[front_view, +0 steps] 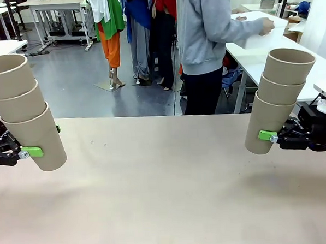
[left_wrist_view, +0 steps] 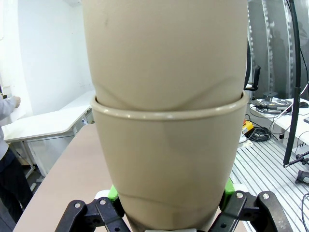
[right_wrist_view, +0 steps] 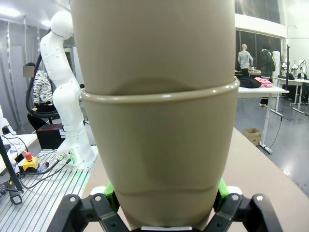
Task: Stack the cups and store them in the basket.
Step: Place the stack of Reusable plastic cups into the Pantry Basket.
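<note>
My left gripper (front_view: 42, 142) is shut on the bottom cup of a stack of three tan cups (front_view: 21, 105), held tilted above the table's left edge. In the left wrist view the same stack (left_wrist_view: 166, 121) stands between my green pads (left_wrist_view: 114, 193). At the right, my right gripper (front_view: 271, 134) is shut on the lowest cup of a second three-cup stack (front_view: 281, 91), also raised and leaning. That stack (right_wrist_view: 159, 121) rises between my fingers in the right wrist view. Beyond the table a person's hand (front_view: 267, 24) rests on what looks like the white basket (front_view: 257, 36).
The beige table (front_view: 166, 182) stretches between both arms. The person in a grey hoodie (front_view: 208, 37) stands at the far edge, turned toward a white side table (front_view: 269, 62). A white robot arm base (right_wrist_view: 65, 96) stands beside the table in the right wrist view.
</note>
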You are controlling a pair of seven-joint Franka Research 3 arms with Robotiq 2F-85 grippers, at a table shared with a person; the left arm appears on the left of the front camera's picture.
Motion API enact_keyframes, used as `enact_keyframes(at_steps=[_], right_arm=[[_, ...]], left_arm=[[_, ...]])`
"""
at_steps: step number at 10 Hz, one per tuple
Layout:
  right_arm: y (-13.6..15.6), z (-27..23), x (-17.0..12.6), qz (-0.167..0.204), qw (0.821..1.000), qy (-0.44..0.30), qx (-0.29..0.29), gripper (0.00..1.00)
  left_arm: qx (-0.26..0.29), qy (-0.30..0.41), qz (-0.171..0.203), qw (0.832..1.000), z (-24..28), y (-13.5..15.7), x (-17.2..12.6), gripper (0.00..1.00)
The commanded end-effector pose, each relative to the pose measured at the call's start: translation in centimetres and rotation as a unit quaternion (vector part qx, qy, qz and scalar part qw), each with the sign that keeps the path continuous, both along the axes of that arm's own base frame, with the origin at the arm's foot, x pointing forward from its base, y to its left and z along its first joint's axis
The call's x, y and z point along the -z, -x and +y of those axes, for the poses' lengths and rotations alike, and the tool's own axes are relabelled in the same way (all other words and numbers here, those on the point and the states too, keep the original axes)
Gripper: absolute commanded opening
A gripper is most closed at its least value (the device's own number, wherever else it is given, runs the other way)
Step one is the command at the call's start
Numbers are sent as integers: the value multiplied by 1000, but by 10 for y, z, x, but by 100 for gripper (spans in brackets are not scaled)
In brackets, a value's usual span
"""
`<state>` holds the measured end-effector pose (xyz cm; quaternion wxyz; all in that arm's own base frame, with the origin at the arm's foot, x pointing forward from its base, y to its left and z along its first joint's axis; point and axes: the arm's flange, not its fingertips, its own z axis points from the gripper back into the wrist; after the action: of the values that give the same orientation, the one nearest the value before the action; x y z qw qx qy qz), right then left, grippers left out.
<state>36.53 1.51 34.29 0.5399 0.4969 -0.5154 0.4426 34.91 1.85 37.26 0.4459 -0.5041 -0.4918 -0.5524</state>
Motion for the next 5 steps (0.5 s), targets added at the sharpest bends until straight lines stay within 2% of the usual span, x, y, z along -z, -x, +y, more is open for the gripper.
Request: enact_keyframes(at_steps=[1, 5], right_arm=[[0, 0, -4, -6, 1000, -1, 2, 83], [0, 0, -4, -6, 1000, -1, 2, 83]], left_arm=[[-1, 4, -4, 1000, 1, 1, -3, 85], [-1, 4, -4, 1000, 1, 1, -3, 85]])
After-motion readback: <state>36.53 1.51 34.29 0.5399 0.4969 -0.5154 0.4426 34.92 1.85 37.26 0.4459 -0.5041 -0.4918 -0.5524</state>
